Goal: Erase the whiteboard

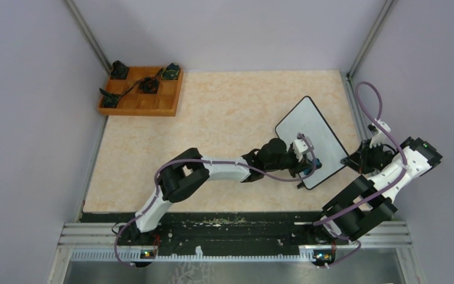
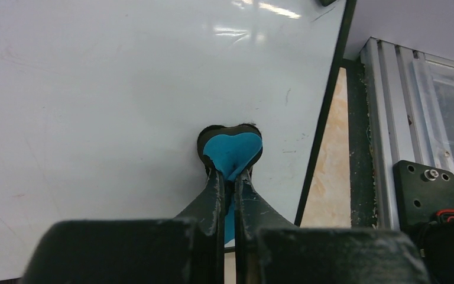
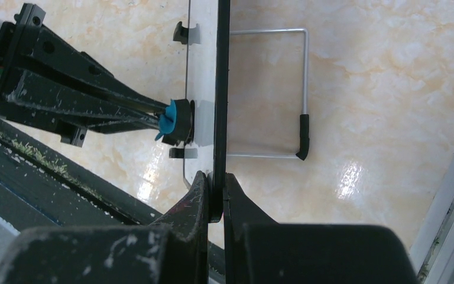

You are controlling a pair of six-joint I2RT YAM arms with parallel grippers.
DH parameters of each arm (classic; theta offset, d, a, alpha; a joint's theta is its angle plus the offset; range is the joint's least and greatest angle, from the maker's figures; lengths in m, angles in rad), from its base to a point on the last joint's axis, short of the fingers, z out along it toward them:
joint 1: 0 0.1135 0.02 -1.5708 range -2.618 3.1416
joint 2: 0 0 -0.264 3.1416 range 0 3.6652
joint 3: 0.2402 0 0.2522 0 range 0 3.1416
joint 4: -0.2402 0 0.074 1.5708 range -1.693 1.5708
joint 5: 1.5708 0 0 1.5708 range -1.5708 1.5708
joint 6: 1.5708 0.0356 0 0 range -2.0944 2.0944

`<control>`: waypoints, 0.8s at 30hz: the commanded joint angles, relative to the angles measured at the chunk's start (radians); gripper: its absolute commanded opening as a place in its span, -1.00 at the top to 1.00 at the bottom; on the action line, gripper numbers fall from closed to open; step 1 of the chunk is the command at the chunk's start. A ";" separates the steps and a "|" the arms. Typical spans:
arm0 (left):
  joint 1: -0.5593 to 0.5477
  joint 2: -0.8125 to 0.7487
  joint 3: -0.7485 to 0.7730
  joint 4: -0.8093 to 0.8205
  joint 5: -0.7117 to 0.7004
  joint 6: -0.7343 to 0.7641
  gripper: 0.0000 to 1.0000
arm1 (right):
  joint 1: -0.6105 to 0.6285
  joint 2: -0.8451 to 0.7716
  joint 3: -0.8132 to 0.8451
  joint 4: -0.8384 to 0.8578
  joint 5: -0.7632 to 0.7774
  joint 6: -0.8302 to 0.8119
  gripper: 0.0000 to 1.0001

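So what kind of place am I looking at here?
Probably a robotics lab test cell: plain walls on aluminium posts box in the tabletop, with the left arm and right arm mounted on a rail.

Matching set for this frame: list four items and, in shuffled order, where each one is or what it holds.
1. left tool
2. right tool
3. wooden tray
4. wire stand

A. far left corner of the table
B. shut on the whiteboard edge
C. on the board's side away from the eraser
D. shut on the blue eraser

Pairs: 1-D, 2-B, 3-A, 4-C
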 commanded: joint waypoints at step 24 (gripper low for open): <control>0.207 0.018 0.073 -0.148 -0.072 0.026 0.99 | 0.038 -0.005 -0.053 -0.049 0.132 -0.108 1.00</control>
